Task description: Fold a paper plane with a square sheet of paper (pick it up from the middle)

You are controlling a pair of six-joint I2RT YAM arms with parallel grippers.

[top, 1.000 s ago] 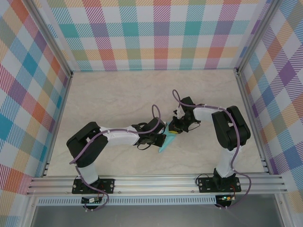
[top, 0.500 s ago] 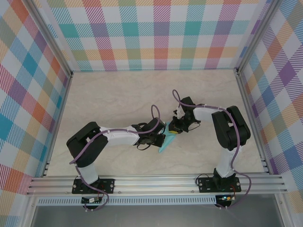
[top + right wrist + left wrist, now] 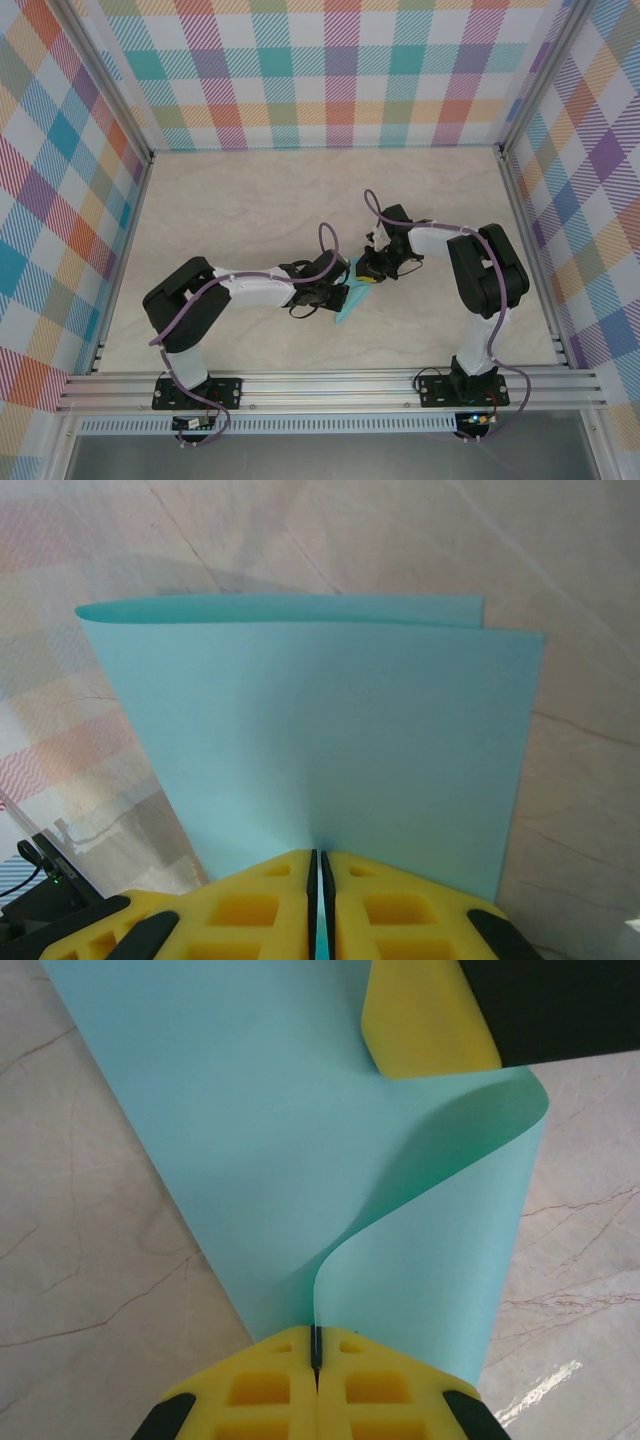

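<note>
- Movement over the last second is almost nil: the thin, light-turquoise square sheet of paper (image 3: 350, 297) stays mid-tabletop (image 3: 250, 210), between both arms.
- Grip: the left fingers (image 3: 270, 1390) stay clamped shut on one edge, and the right fingers (image 3: 250, 910) rest slightly open on top of the sheet.
- Paper bends in a soft curl, apparently uncreased, though the overhead view is too small to confirm.
- The sheet is already folded over; a firm crease comes next.

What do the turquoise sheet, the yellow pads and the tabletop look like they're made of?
Sheet: thin matte paper; it curls smoothly. Yellow end effector pads: probably moulded plastic or rubber, with recessed pockets. Tabletop: marble-look, veined, faintly glossy; possibly laminate.
</note>
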